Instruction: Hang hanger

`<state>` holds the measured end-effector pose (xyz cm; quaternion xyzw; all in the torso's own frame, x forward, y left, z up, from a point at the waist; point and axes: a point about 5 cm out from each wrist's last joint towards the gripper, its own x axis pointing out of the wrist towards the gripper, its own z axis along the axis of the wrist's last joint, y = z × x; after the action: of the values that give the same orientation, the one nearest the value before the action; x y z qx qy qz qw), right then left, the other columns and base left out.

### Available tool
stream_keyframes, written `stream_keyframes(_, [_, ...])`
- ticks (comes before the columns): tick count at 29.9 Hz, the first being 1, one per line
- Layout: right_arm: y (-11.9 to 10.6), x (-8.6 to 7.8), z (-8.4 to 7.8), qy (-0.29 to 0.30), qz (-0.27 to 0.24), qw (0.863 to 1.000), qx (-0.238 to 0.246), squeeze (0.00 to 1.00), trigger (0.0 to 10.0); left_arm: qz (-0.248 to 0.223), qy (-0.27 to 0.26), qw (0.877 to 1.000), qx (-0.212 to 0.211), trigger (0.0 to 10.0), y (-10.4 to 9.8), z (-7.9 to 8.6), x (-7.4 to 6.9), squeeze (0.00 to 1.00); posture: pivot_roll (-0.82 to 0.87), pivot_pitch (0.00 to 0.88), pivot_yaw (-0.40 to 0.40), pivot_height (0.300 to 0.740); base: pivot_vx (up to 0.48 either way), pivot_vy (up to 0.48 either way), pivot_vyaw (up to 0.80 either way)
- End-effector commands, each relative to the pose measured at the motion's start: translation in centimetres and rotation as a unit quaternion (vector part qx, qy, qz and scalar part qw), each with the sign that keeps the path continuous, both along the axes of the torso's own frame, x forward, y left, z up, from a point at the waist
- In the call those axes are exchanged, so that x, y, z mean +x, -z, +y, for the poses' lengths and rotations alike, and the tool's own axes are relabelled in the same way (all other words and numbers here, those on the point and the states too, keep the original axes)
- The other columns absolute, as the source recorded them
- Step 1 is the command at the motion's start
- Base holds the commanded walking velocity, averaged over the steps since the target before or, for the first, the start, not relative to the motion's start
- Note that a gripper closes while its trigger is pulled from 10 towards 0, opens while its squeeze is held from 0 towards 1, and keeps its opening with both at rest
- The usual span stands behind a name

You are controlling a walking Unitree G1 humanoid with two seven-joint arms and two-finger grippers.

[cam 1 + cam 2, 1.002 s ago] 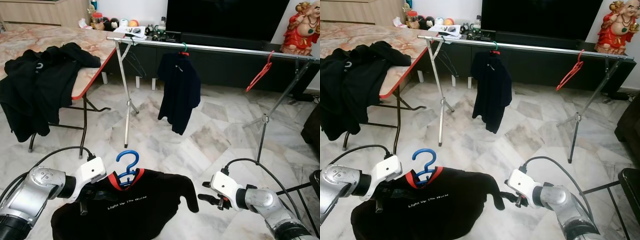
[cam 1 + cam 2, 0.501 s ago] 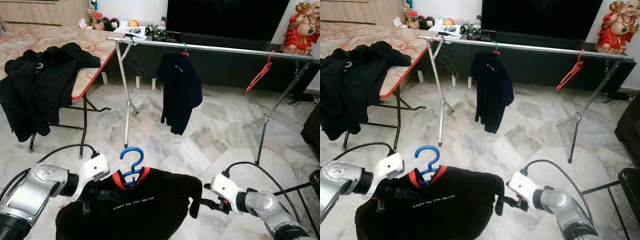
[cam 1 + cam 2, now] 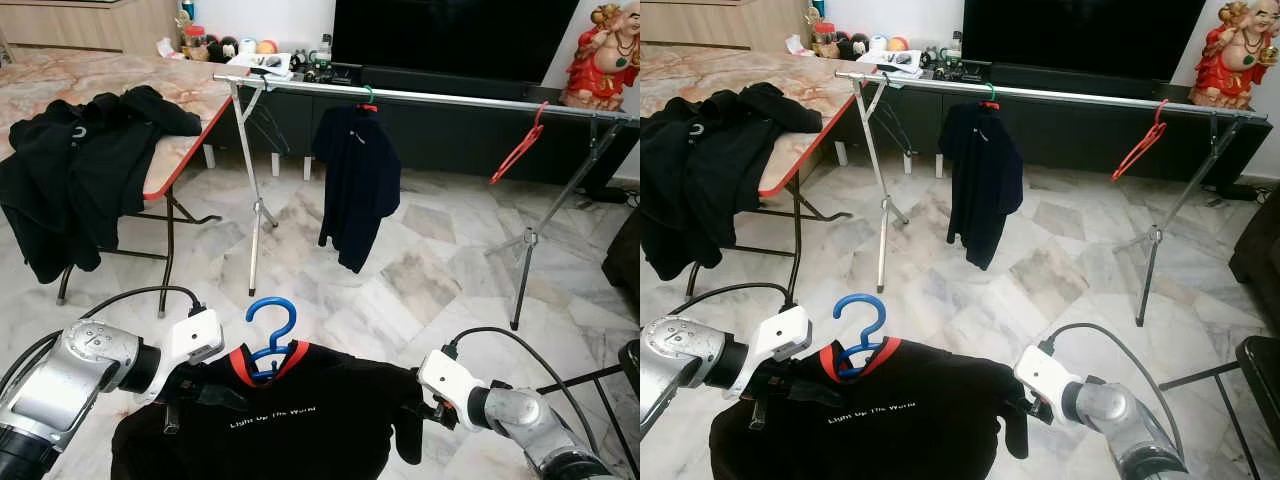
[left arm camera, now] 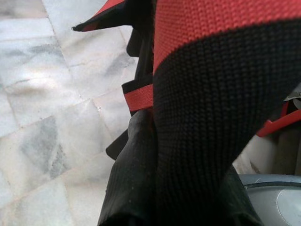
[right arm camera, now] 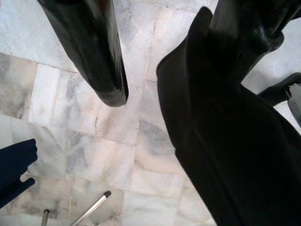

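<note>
Black shirt [image 3: 300, 420] on blue hanger [image 3: 270, 335]: soft, light, prone to swing. Left end effector [image 3: 200, 390] clamps its shoulder; right end effector [image 3: 415, 405], fingers apart, beside sleeve. Best hold: rigid hanger neck.

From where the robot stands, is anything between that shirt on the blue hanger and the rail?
Nothing visible blocks it. Open marble floor lies between the blue hanger and the rail, which has free space between the hung navy shirt and the red hanger.
</note>
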<state>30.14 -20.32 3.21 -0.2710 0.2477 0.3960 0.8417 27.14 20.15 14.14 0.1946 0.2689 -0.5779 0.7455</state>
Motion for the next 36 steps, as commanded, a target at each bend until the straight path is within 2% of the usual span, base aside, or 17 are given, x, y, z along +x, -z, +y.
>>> stream_keyframes(1, [0.0, 0.0, 0.1, 0.000, 0.003, 1.000, 0.011, 0.00, 0.0, -0.007, 0.013, 1.000, -0.003, 0.0, -0.6, -0.3, -0.2, 0.00, 0.12, 0.040, -0.051, 0.740, 0.000, 0.000, 0.00])
stream_keyframes(7, [0.3, -0.4, 0.7, -0.015, 0.020, 0.999, 0.029, 0.00, 0.0, -0.008, 0.011, 1.000, -0.005, 0.0, -0.7, -0.4, -0.1, 0.00, 0.12, 0.046, -0.054, 0.740, 0.000, 0.000, 0.00])
stream_keyframes(30, [0.5, -0.5, 0.4, -0.019, 0.023, 0.999, 0.011, 0.00, 0.0, -0.014, -0.006, 1.000, -0.008, 0.0, -0.7, -0.4, 0.2, 0.00, 0.12, 0.066, -0.060, 0.740, 0.000, 0.000, 0.00])
stream_keyframes(34, [0.4, -0.5, 0.1, -0.018, 0.020, 1.000, 0.002, 0.00, 0.0, -0.017, -0.017, 1.000, 0.004, 0.0, -0.4, 0.0, 0.3, 0.00, 0.11, 0.070, -0.058, 0.740, 0.000, 0.000, 0.00])
stream_keyframes(36, [0.0, -0.2, -0.6, -0.010, 0.014, 1.000, -0.010, 0.00, 0.0, -0.047, -0.053, 0.997, 0.014, 0.0, -0.2, 0.5, 1.3, 0.00, 0.11, 0.073, -0.058, 0.740, 0.000, 0.000, 0.00])
